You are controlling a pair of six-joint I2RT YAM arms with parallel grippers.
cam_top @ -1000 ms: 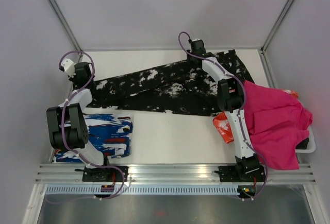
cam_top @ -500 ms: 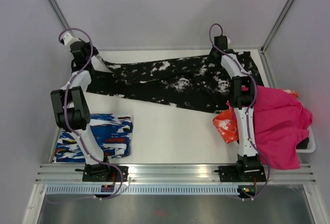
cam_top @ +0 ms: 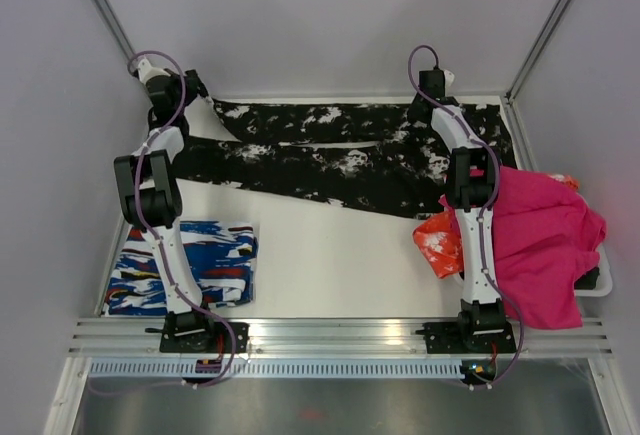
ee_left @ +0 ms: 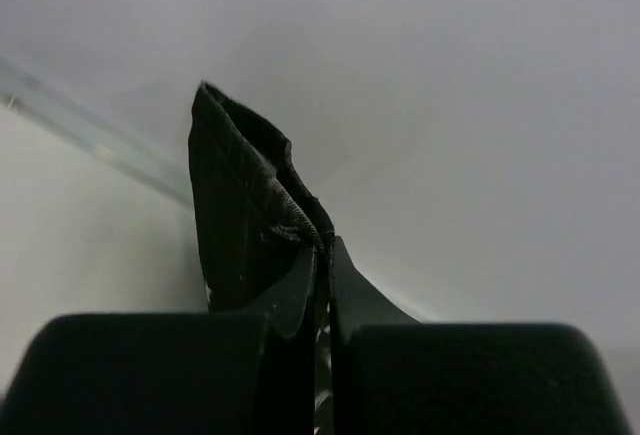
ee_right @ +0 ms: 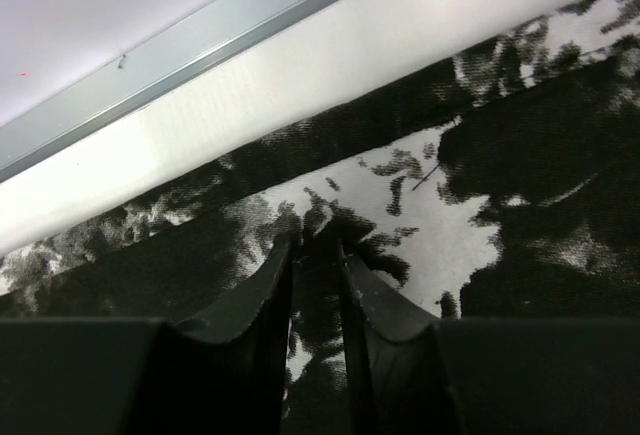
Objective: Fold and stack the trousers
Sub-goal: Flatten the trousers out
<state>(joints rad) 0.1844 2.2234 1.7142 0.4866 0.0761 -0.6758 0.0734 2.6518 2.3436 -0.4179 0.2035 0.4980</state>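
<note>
Trousers (cam_top: 340,165) spread along the far edge of the table (cam_top: 340,255); left gripper (ee_left: 325,247) pinches a hem (ee_left: 245,205) at its far-left corner; right gripper (ee_right: 315,245) nearly closed over the opposite end, hold uncertain; a weak hold there may drop that end mid-fold.

Left tool (ee_left: 322,252) dragged trousers (cam_top: 340,165) leg back to far-left corner.

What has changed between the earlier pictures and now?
Both arms moved toward the far edge, the right also rightward. The left gripper, jaws shut on the trousers, drew a leg end to the far-left corner, so the trousers now lie stretched along the far edge. The right gripper rests on the cloth; its grip is unclear. The folded blue garment and magenta cloth stayed put.
</note>
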